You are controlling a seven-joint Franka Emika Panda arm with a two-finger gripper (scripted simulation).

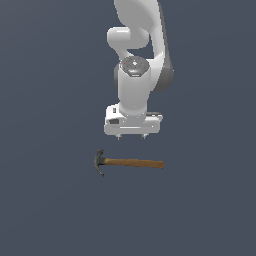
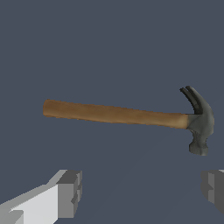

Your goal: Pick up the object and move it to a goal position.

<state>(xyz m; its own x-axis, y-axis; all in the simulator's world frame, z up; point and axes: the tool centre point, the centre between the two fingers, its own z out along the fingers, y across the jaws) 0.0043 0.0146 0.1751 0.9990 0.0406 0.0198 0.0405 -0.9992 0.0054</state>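
Gripper (image 2: 140,192) jaws wide apart, holding nothing; hammer (image 1: 129,162) flat below, apart, open floor all round.

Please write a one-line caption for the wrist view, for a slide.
Wrist view: the open gripper hangs apart from the hammer, which lies flat on the grey surface.
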